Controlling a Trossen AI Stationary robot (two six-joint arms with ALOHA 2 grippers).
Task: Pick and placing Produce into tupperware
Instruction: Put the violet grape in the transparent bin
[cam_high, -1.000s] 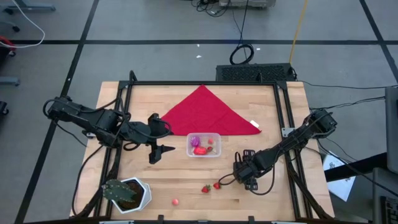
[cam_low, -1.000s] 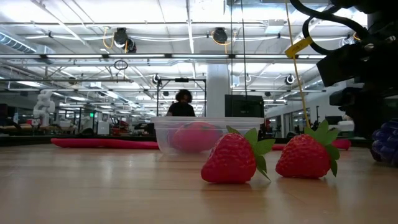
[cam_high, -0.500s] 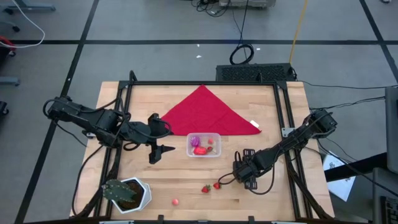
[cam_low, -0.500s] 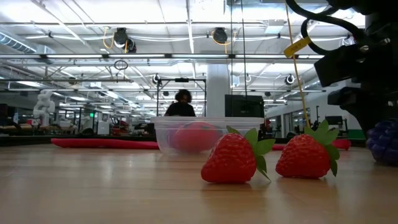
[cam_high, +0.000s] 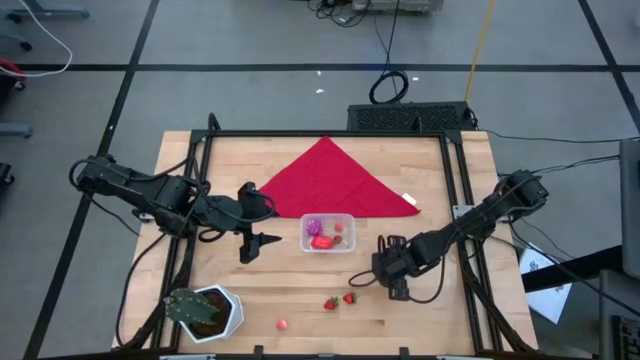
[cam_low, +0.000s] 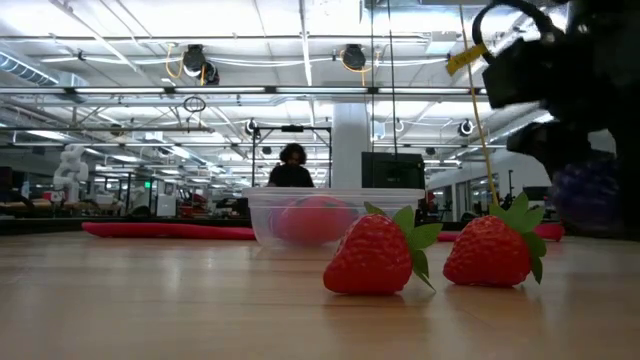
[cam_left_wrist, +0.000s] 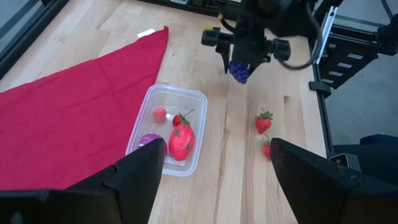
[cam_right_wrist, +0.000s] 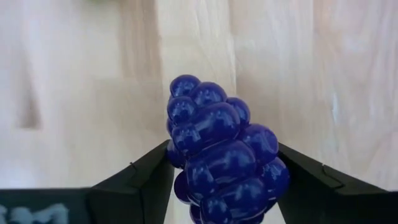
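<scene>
My right gripper (cam_left_wrist: 241, 62) is shut on a dark purple grape bunch (cam_right_wrist: 221, 155), held a little above the wood right of the tupperware (cam_high: 328, 233). The bunch also shows blurred in the low view (cam_low: 590, 195). The clear tub holds a strawberry, a small red ball and a purple ball (cam_left_wrist: 149, 140). Two strawberries (cam_high: 331, 303) (cam_high: 349, 297) lie on the table near the front, with a red ball (cam_high: 283, 324) further left. My left gripper (cam_high: 262, 242) hangs open left of the tub, nothing between its fingers. My right gripper pinches the grape bunch by its two opposite sides (cam_right_wrist: 177, 155) between its two fingers (cam_right_wrist: 134, 183). The fingers come from above, pointing steeply down. The bunch hangs at their ends, lifted clear of the table (cam_left_wrist: 239, 73).
A red triangular cloth (cam_high: 335, 180) lies spread at the far middle, one corner beside the tub. A green plant in a white pot (cam_high: 205, 310) stands at the near left corner. Bare wood lies between the tub and the strawberries.
My right gripper has risen and gone a little toward the tupperware. It has lifted the grape bunch off the table. The strawberries, the tub and my left gripper have kept still.
</scene>
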